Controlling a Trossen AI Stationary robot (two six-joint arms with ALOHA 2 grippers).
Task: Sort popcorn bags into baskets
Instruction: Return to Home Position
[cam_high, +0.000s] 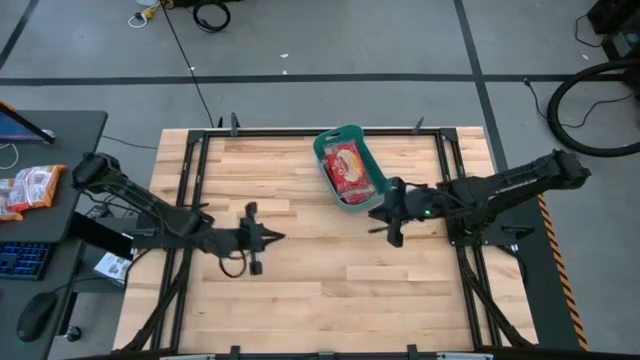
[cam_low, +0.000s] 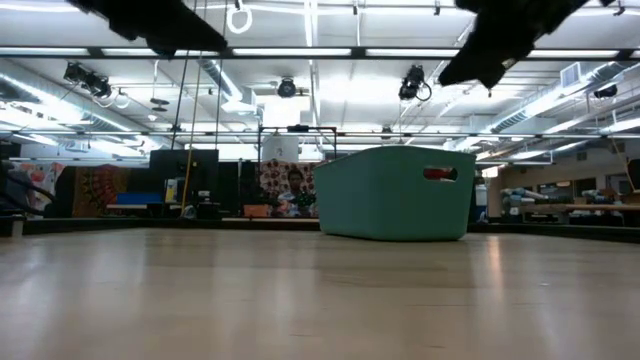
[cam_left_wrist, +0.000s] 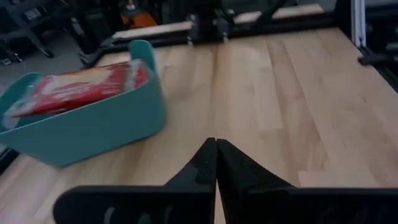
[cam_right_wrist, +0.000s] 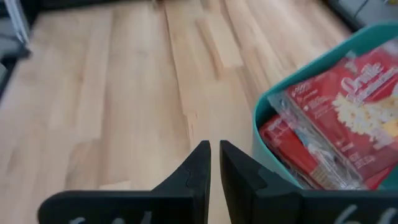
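A teal basket stands on the table's far middle, resting on its base, with red popcorn bags stacked flat inside it. In the low view a bit of red shows through the handle hole of the basket. My right gripper hovers just near of the basket's near end, shut and empty; its wrist view shows the bags inside the basket's rim. My left gripper is shut and empty over the table's middle, pointing right, with the basket and the bags ahead of it.
The bare wooden tabletop lies open near and to the left of the basket. A black frame runs round the table's edges. On a side desk to the left lie orange-and-white snack packets, a keyboard and a mouse.
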